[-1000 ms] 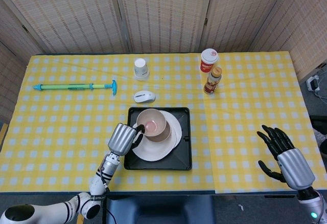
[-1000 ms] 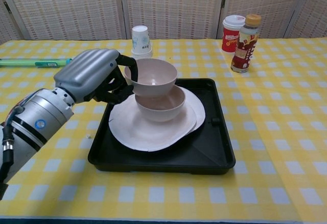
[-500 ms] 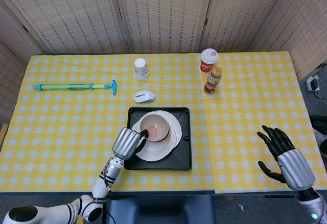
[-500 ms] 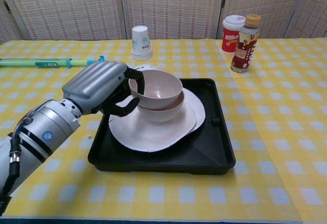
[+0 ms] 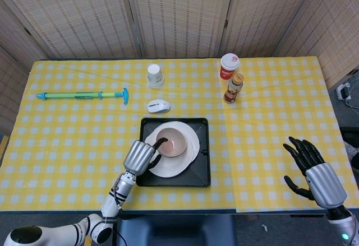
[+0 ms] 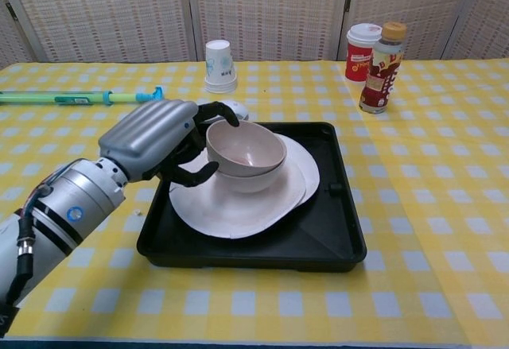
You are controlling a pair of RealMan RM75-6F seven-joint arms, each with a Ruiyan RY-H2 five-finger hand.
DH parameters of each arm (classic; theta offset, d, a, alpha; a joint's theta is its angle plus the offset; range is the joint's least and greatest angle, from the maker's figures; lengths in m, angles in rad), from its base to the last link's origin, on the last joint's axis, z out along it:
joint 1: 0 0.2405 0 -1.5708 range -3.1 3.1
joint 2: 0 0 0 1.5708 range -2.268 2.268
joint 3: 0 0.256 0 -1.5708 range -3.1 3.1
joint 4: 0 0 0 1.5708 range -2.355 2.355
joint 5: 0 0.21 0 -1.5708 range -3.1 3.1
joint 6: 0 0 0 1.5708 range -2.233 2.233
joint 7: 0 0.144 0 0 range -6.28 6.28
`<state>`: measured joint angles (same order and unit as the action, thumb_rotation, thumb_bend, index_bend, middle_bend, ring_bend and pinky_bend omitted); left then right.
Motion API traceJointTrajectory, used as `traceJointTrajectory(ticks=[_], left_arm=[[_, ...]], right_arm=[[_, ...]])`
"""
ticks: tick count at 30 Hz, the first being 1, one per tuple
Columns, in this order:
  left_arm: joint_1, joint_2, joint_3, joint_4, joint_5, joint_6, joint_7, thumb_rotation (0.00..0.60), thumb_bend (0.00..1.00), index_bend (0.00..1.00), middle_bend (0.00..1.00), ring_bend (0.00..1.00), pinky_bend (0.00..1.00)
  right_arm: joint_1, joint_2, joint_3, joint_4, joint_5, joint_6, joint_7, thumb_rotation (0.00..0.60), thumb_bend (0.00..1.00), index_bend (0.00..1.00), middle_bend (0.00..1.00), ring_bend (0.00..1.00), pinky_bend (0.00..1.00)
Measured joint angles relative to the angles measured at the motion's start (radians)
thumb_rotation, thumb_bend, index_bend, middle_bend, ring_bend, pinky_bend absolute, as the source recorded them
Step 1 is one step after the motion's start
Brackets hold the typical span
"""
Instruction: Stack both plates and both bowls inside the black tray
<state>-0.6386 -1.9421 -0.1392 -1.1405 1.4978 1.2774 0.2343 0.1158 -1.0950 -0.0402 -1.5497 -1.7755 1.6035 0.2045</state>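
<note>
Top bowl (image 6: pixel 245 150) nested in lower bowl on plates, black tray (image 6: pixel 338 230) centre | left hand (image 6: pixel 163 138) pinching rim at 9 o'clock | light, rigid, slippery; rim-grip | right hand (image 5: pixel 311 170) spread, empty

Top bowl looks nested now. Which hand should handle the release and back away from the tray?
Left. The left hand grips the top bowl's rim at the black tray; the right hand hovers open, far off over the tablecloth.

The left hand (image 6: pixel 159 138) has lowered the upper bowl (image 6: pixel 245 145) until it nests in the lower bowl (image 6: pixel 246 179); its fingers (image 6: pixel 219 111) have loosened at the rim.
</note>
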Motion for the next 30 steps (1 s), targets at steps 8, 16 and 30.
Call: traceJointTrajectory(ticks=[8,16,30], left_arm=[[0.022,0.087,-0.002,-0.063,-0.002,0.019,0.047,0.6,0.36,0.15,0.88,0.73,0.81],[0.114,0.333,0.004,-0.206,-0.062,0.05,0.111,0.6,0.34,0.08,0.53,0.37,0.42],[0.426,0.645,0.075,-0.391,-0.2,0.234,0.075,0.6,0.33,0.03,0.19,0.05,0.04]], right_arm=[[0.0,-0.002,0.0,0.002,0.0,-0.003,-0.008,0.6,0.39,0.0,0.0,0.0,0.07],[-0.001,-0.004,0.006,-0.004,0.017,-0.013,-0.031,0.6,0.39,0.0,0.0,0.0,0.06],[0.0,0.002,0.046,-0.081,0.221,-0.141,-0.299,0.6,0.36,0.0,0.0,0.0,0.0]])
